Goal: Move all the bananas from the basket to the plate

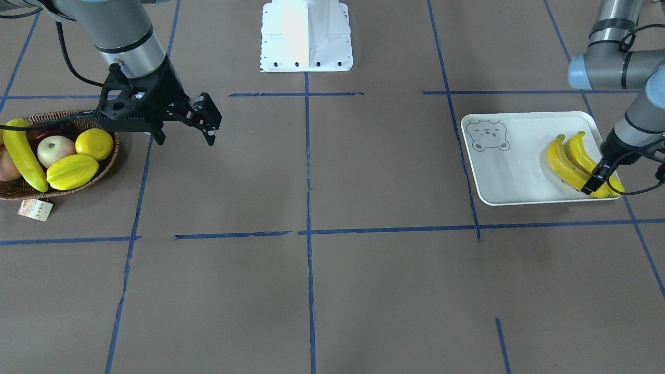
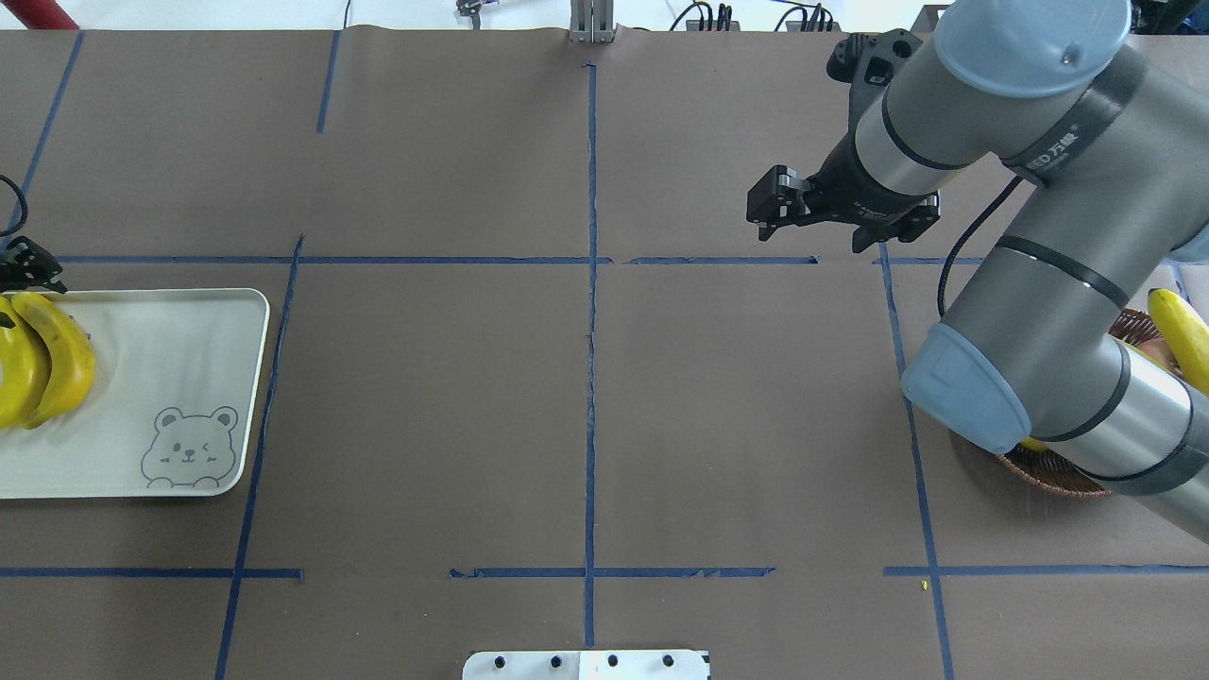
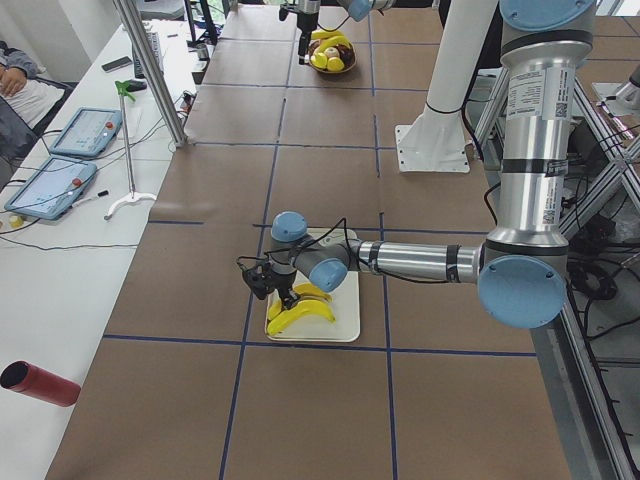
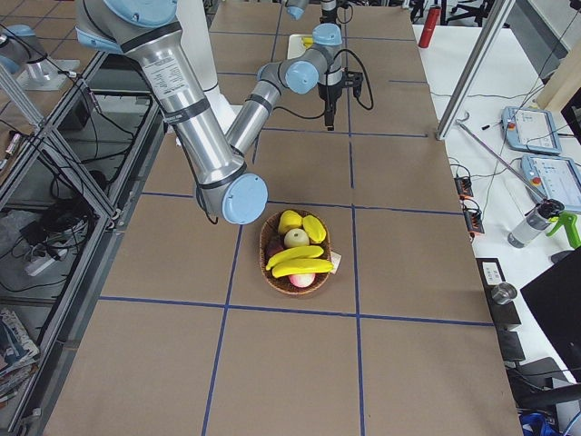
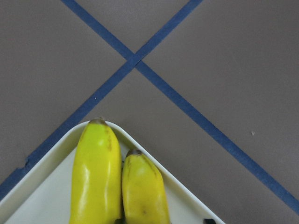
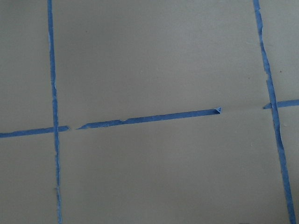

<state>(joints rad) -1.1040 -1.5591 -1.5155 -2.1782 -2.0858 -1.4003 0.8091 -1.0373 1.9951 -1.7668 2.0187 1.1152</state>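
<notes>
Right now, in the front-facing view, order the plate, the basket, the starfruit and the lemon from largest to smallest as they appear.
1. plate
2. basket, though the view's edge cuts it off, so its place against the plate is unsure
3. starfruit
4. lemon, only slightly smaller than the starfruit

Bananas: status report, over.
Right gripper open, empty, hovering beside basket. Left gripper low at two bananas on plate, grip unclear. Two more bananas in basket. No obstruction seen.
</notes>
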